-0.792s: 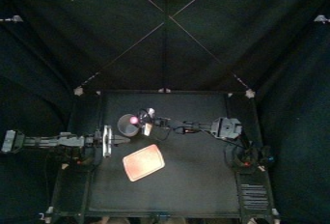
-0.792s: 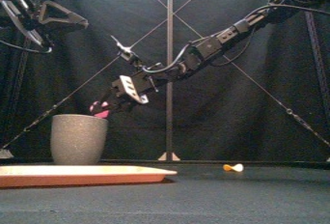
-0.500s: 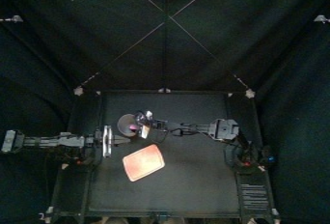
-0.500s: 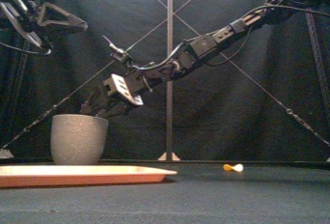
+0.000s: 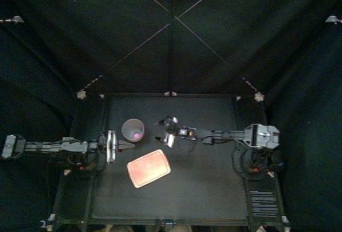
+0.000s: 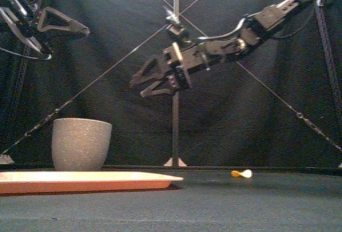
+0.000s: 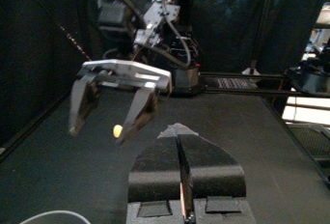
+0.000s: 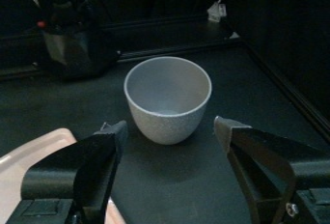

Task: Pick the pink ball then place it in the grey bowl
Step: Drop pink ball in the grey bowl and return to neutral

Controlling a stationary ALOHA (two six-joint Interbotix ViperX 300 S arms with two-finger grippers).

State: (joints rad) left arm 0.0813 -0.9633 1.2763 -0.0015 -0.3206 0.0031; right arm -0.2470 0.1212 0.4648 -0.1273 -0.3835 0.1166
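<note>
Just in front of the grey cup (image 6: pixel 82 143), flat pink tray (image 6: pixel 80 181) on the counter (image 6: pixel 241 204). Level with the cup, well off to its right, small yellow toy (image 6: pixel 241 174). Above the cup and to its right, right gripper (image 6: pixel 154 91) in mid-air, jaws spread wide, empty. High to the cup's left, left gripper (image 7: pixel 179 136), jaws pressed together. Pink ball inside the cup.

Black curtains (image 5: pixel 30 96) close in both sides of my small black desk (image 5: pixel 201 188); behind the desk hangs the dark back curtain (image 5: pixel 94 31).
</note>
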